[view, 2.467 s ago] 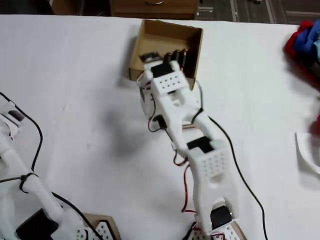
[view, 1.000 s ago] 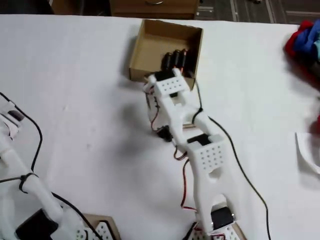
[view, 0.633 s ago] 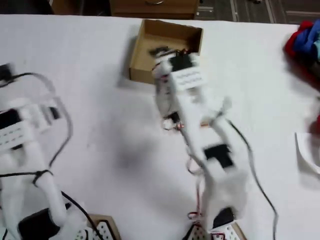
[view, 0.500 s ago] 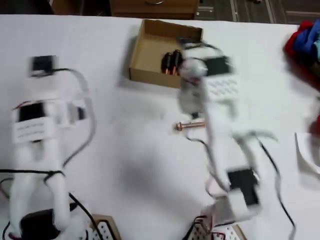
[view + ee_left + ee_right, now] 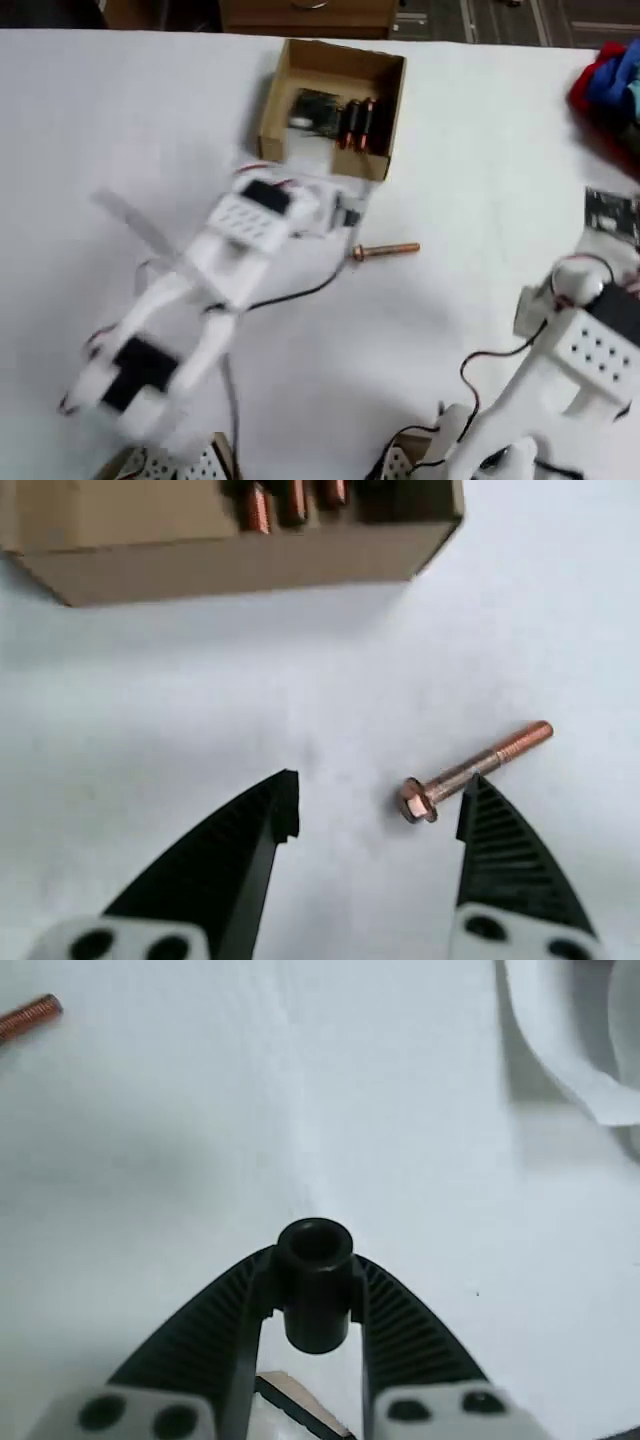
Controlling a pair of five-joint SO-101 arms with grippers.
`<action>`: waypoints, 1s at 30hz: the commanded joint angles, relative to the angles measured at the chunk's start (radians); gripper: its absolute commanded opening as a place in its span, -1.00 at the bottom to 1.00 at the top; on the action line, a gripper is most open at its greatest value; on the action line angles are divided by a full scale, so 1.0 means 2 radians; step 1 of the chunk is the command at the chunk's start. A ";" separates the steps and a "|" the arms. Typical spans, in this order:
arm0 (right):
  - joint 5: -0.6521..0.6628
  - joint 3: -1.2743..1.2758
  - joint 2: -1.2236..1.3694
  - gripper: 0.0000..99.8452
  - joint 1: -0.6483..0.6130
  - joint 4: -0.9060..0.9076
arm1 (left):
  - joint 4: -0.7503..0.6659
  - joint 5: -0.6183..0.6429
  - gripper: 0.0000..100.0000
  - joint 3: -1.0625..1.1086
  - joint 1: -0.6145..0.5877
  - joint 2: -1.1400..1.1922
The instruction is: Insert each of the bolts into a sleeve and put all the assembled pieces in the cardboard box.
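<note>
Left gripper (image 5: 380,792): jaws wide apart, low over the white table (image 5: 480,150), just in front of the cardboard box (image 5: 345,52). The loose bolt (image 5: 470,770) lies flat on the table, with its flanged head between the open fingers and its shank crossing beside one fingertip. We judge this to be lining up for a pick; nothing is gripped yet.

Box: assembled pieces (image 5: 358,122) lie side by side near its right wall, so part of the task looks done.

Right gripper (image 5: 315,1265): clamped on a black sleeve (image 5: 315,1305), whose open bore faces the wrist camera. It is held off to the right, well apart from the bolt. We take it that the sleeve is held this way so the bore stays open for the bolt.
</note>
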 commanded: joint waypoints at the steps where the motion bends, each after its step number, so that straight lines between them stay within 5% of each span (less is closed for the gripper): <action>1: 0.023 0.022 -0.044 -0.95 0.034 -0.010 | 0.166 -0.023 -0.46 -0.238 0.045 0.137; 7: 0.038 0.034 -0.058 -0.95 0.047 -0.013 | 0.354 -0.148 -0.46 -0.554 0.089 0.328; 14: 0.038 0.034 -0.058 -0.95 0.051 -0.013 | 0.402 -0.151 -0.46 -0.777 0.066 0.486; 23: 0.038 0.034 -0.057 -0.95 0.047 -0.013 | 0.405 -0.199 -0.48 -0.824 0.037 0.553; 30: 0.037 0.034 -0.057 -0.95 0.047 -0.025 | 0.404 -0.200 -0.95 -0.825 0.040 0.554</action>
